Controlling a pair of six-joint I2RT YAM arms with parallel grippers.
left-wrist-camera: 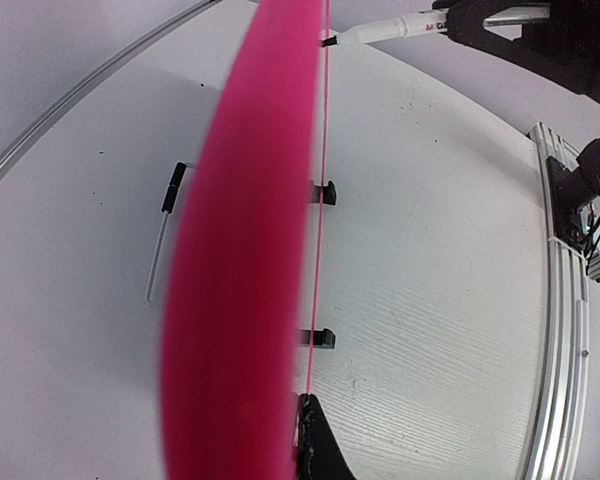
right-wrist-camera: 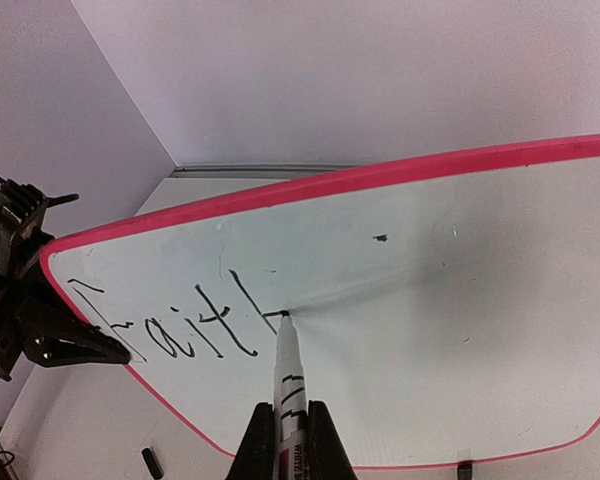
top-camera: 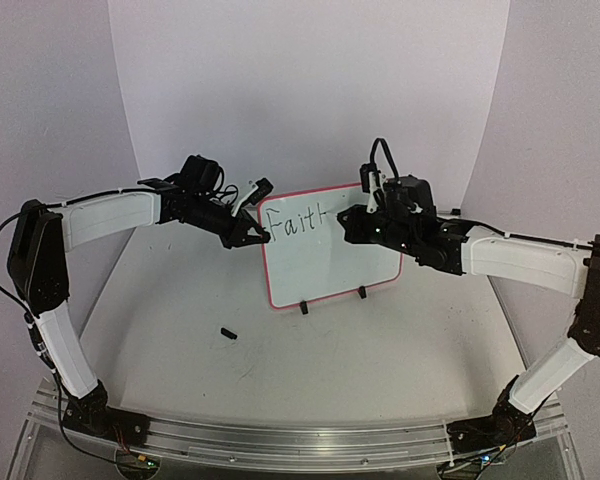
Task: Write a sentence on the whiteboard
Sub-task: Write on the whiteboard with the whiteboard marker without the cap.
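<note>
The whiteboard (top-camera: 330, 250) with a red-pink frame stands tilted on two black feet (top-camera: 304, 307) at the table's middle. The sentence (top-camera: 292, 222) reads "Fait" plus the first stroke of another letter. My left gripper (top-camera: 258, 237) is shut on the board's left edge. The left wrist view shows that frame edge-on and blurred (left-wrist-camera: 240, 280), with one dark finger (left-wrist-camera: 320, 450) against it. My right gripper (right-wrist-camera: 290, 410) is shut on a white marker (right-wrist-camera: 288, 370). The marker's tip touches the board (right-wrist-camera: 460, 300) just right of the writing (right-wrist-camera: 170, 325).
A small black marker cap (top-camera: 228, 333) lies on the table in front of the board's left corner. A thin wire loop (left-wrist-camera: 158, 255) lies behind the board. An aluminium rail (top-camera: 300, 440) runs along the near edge. White walls enclose the back and sides.
</note>
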